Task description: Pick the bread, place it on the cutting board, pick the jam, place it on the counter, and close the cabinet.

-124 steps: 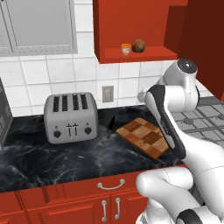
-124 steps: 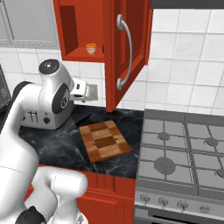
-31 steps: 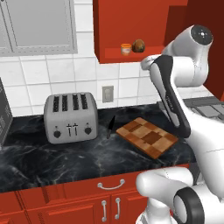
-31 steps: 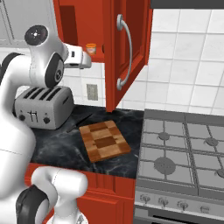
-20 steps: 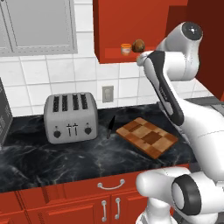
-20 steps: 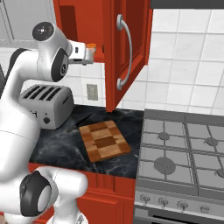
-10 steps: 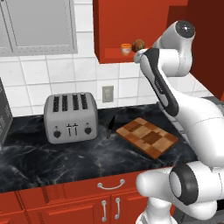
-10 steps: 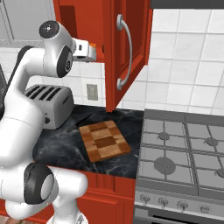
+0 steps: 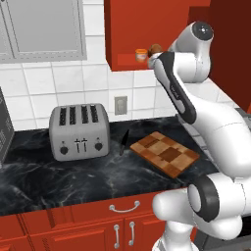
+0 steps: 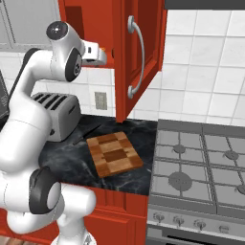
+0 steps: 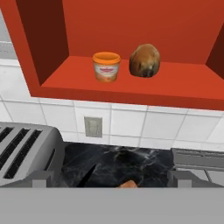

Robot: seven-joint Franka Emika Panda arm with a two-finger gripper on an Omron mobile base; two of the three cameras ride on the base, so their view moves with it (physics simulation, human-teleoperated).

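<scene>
Brown bread sits beside jam in open cabinet.

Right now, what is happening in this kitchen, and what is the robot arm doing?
The white robot arm is raised toward the open red wall cabinet. The small round brown bread and the tiny orange jam jar stand side by side on its shelf, not yet touched. The gripper is open and empty. The checkered wooden cutting board lies bare on the black marble counter, beside the silver toaster.
</scene>
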